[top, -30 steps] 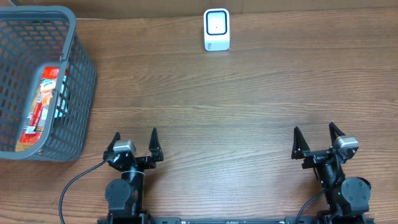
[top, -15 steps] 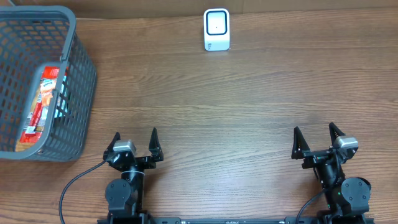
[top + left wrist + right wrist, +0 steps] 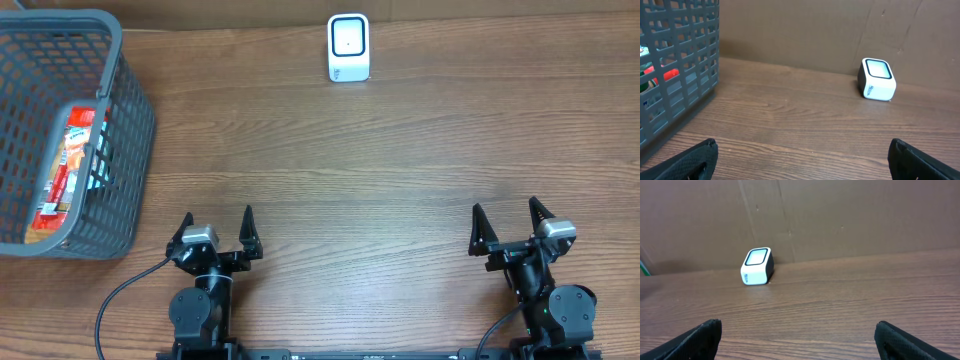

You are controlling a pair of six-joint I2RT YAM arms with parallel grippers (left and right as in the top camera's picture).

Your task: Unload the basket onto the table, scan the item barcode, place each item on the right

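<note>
A red and orange packaged item (image 3: 68, 172) lies inside the grey plastic basket (image 3: 128, 140) at the left; through the mesh it shows in the left wrist view as red and green patches (image 3: 667, 74). The white barcode scanner (image 3: 348, 47) stands at the far middle of the table, also visible as a scanner (image 3: 877, 79) from the left wrist and a scanner (image 3: 757, 266) from the right wrist. My left gripper (image 3: 217, 222) is open near the front edge, nothing between its fingers. My right gripper (image 3: 508, 216) is open at the front right, likewise empty.
The basket wall (image 3: 680, 65) rises close on the left of the left gripper. A brown cardboard wall (image 3: 840, 215) backs the wooden table (image 3: 400, 150) behind the scanner.
</note>
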